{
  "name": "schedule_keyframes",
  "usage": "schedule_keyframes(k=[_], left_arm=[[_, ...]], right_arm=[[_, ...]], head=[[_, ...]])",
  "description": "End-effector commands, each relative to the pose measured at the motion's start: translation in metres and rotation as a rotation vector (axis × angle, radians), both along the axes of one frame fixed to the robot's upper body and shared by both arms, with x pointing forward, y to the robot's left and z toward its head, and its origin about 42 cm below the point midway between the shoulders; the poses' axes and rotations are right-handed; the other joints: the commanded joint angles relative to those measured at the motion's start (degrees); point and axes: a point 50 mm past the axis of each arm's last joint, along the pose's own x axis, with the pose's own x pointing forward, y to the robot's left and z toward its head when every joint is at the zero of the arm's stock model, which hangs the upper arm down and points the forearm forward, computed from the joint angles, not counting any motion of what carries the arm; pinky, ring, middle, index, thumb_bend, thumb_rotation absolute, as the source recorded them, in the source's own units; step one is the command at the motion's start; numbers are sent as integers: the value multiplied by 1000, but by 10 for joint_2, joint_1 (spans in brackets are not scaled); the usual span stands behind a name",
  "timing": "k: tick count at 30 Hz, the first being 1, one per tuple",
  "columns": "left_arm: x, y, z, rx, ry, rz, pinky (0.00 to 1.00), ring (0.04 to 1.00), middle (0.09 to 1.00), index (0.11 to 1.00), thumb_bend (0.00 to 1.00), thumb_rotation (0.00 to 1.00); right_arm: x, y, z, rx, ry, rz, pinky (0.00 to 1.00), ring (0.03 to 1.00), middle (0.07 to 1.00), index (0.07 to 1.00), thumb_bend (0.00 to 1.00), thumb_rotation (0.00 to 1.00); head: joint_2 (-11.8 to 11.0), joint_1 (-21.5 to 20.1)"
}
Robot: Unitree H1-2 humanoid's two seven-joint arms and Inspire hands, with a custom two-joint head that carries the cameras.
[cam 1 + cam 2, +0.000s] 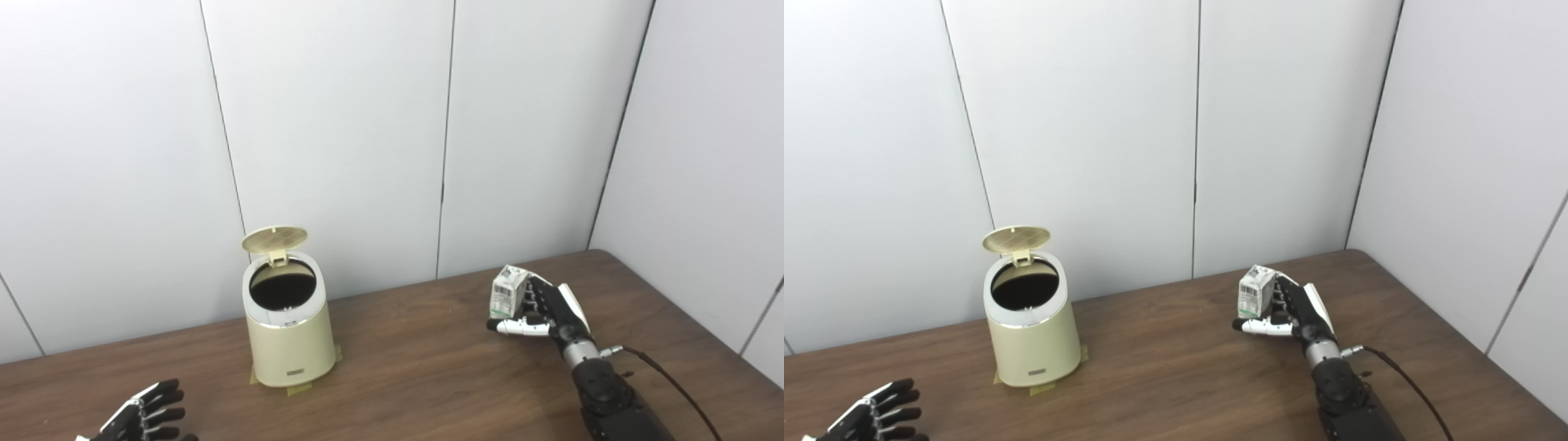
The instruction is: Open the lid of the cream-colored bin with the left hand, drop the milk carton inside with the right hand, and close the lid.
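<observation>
I note my right hand (542, 309) reaching around one milk carton (508, 292) upright on the table (416, 367), well apart from one bin (288, 334), lid (274, 239) raised. Left hand (144, 416) released, at the near edge.

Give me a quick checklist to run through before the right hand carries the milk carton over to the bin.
1. Lid of the cream-colored bin up and opening clear: ok.
2. Milk carton held in the right hand: not yet, fingers not closed around it.
3. Carton lifted off the table: cannot tell, its base sits at or very near the surface.
4. Left hand out of the path: ok, low at the near left edge, open, apart from the bin.
5. Path between carton and bin free: ok, only bare tabletop shows.
6. Bin steady: ok, upright, with tape at its base.
</observation>
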Motion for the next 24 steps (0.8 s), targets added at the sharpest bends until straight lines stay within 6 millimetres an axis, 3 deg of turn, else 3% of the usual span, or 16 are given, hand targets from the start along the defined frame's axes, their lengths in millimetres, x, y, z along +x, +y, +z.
schedule_keyframes(k=[1,8,11,14,15,17,20,24], left_arm=[[7,1,15,28,-75,-14,668,730,784,797,542,0],[6,-2,11,28,-67,-24,668,734,793,795,558,0],[5,-3,10,27,-69,-26,652,729,791,795,552,4],[5,-4,11,29,-69,-26,666,734,791,797,556,31],[5,-4,11,29,-69,-26,665,732,789,796,556,31],[5,-4,12,38,-68,-23,671,732,788,797,552,11],[4,-5,12,38,-61,-18,651,727,787,797,555,1],[5,-5,12,45,-58,-17,665,730,786,798,561,13]], right_arm=[[17,6,26,-22,-88,8,633,742,782,803,771,158],[29,30,23,-62,-121,-59,644,724,749,766,842,264],[32,40,26,-72,-157,-95,607,694,730,746,829,241],[34,46,29,-96,-216,-135,480,567,651,676,741,97],[34,48,29,-96,-230,-145,447,531,615,587,631,113],[34,49,31,-106,-249,-159,360,441,488,530,547,23],[34,51,31,-125,-261,-166,275,349,422,515,524,2],[33,53,31,-136,-280,-156,307,376,439,511,524,0]], head=[[1,0],[2,1],[3,3],[4,6],[4,6],[4,7],[5,8],[5,8]])
